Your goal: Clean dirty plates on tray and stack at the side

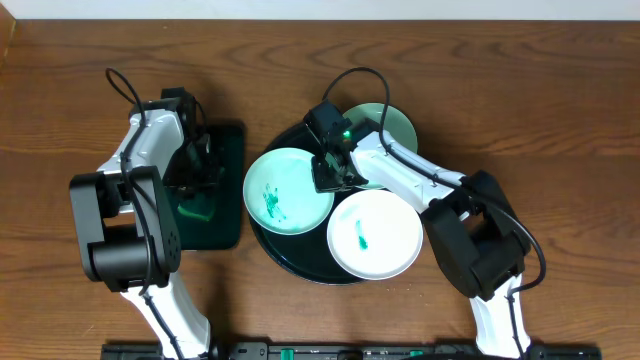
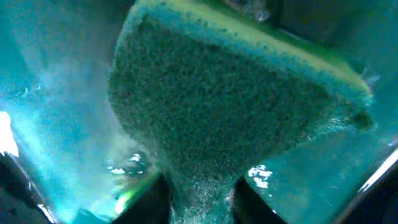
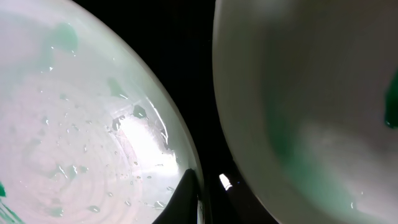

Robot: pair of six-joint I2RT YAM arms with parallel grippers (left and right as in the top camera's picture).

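Note:
The black tray (image 1: 300, 264) holds three white plates. The left plate (image 1: 288, 190) has green smears. The front plate (image 1: 375, 235) has one small green mark, and the back plate (image 1: 388, 122) looks green-tinted. My right gripper (image 1: 333, 172) is at the left plate's right rim. In the right wrist view one finger (image 3: 198, 194) lies over the rim of that wet plate (image 3: 74, 137), pinching it. A second plate (image 3: 311, 112) lies beside it, with the black tray (image 3: 205, 62) between. My left gripper (image 1: 195, 195) is closing on the green sponge (image 2: 230, 106), which shows between the jaws (image 2: 202, 199).
A smaller rectangular dark-green tray (image 1: 230, 140) lies left of the black tray, under my left gripper and the sponge (image 1: 196, 212). Brown wood tabletop (image 1: 560, 110) surrounds both trays. Both arm bases stand at the front edge.

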